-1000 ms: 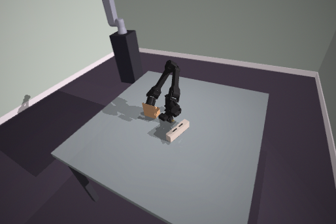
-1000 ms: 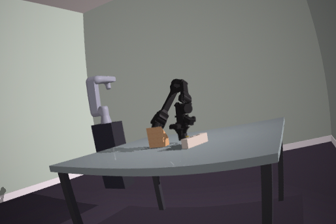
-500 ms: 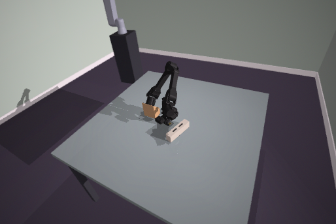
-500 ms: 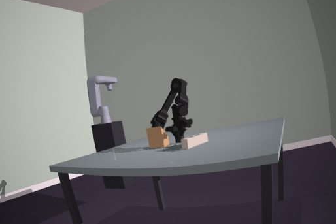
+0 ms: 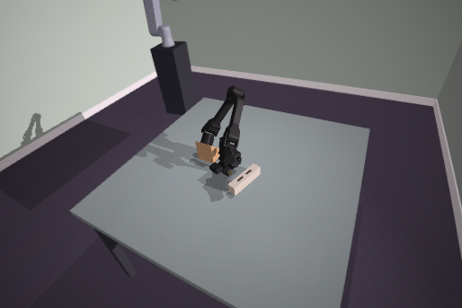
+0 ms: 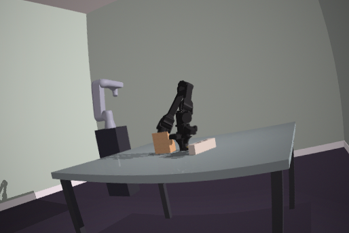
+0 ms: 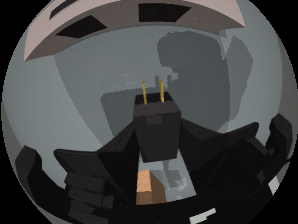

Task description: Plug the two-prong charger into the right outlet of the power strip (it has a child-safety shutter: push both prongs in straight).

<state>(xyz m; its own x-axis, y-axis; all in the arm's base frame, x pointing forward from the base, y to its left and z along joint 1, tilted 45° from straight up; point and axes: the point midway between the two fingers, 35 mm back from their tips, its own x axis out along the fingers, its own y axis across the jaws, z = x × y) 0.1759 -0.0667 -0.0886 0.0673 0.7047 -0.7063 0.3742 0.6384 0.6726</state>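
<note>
The power strip (image 5: 244, 182) (image 6: 202, 147) (image 7: 122, 19) is a long pale block on the table. Its side in the wrist view shows two dark rectangular patches, the left one (image 7: 82, 26) and the right one (image 7: 164, 12). My gripper (image 5: 228, 171) (image 6: 184, 147) is low over the table beside the strip, shut on the black charger (image 7: 157, 136). Two thin gold prongs (image 7: 145, 93) (image 7: 162, 92) stick out of the charger toward the strip, side by side. In the wrist view they are apart from the strip, below the right patch. The fingers hide most of the charger in the top and exterior views.
A wooden block (image 5: 206, 152) (image 6: 162, 142) (image 7: 145, 187) stands on the table (image 5: 288, 222) (image 6: 244, 154) by the arm's base, close behind the gripper. A grey arm (image 5: 153, 11) (image 6: 98, 100) on a black pedestal (image 5: 173, 75) (image 6: 112, 142) stands beyond the table.
</note>
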